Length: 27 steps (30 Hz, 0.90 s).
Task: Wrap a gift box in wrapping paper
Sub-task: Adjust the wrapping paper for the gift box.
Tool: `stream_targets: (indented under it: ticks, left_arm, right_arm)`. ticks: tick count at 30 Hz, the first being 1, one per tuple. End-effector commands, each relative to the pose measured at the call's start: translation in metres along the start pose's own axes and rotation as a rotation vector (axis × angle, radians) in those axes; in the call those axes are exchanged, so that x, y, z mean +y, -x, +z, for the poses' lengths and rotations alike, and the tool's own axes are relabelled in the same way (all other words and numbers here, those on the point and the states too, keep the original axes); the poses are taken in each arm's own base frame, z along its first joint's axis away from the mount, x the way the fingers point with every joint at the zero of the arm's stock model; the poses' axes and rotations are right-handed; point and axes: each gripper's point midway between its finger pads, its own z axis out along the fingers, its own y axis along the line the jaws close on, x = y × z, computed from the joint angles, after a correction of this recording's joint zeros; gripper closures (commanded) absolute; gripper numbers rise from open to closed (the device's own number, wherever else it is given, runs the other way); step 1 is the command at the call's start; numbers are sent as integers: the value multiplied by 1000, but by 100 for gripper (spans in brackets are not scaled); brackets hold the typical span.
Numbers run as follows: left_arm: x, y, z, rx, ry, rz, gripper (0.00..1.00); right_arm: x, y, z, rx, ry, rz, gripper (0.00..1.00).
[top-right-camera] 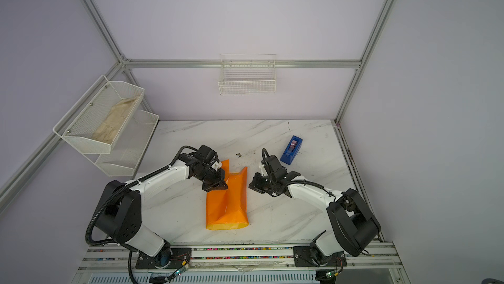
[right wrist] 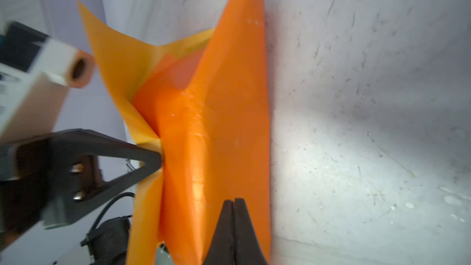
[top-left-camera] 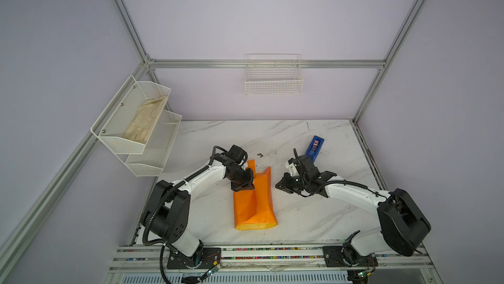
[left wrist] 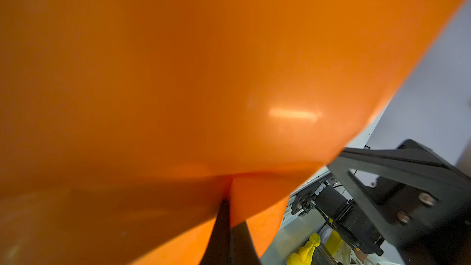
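Cloth (top-left-camera: 144,123), beige and crumpled, lies in the white mesh wall rack (top-left-camera: 120,116) at the far left, out of the work. Next comes the left gripper (top-left-camera: 243,185), its black jaws closed on a raised flap of the wrapping paper (top-left-camera: 256,206), a large glossy orange sheet with a paler yellow underside. The left wrist view shows the sheet pinched right at the fingertips. The paper lies in the middle of the white marble-patterned table (top-left-camera: 300,214) as a long, loosely folded bundle, its far corners standing up. The small olive-green gift box is nowhere visible; I judge it sits inside the bundle. Just beside the paper's right edge, apart from it in both top views, hangs the right gripper (top-left-camera: 279,185), jaws pressed together and empty. Farther right stands the blue plastic tape dispenser (top-left-camera: 315,147). The step in hand looks like lapping the long flaps over the box. The next move calls for the held flap to be laid flat, while the right gripper opens for the opposite flap or for tape.
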Motion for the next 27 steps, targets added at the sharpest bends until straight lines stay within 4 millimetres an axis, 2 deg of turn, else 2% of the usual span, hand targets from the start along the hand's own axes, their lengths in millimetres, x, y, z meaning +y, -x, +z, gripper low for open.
stream_targets:
  ticks: [1,3,9,19,27]
  left_arm:
    - [31,-15,13,69,145,-37,96]
    - [29,-14,12,65,139,-35,96]
    - [17,-12,6,57,120,-24,96]
    - [-15,-9,-9,31,83,14,96]
    - [-31,-9,-13,21,71,24,96]
  right_arm:
    - [-1,-12,10,52,12,-26,100]
    - [10,-20,18,84,52,-39,100]
    - [27,-27,30,103,95,-48,100]
    - [38,-30,32,105,117,-52,100]
    - [40,-33,34,111,119,-58,100]
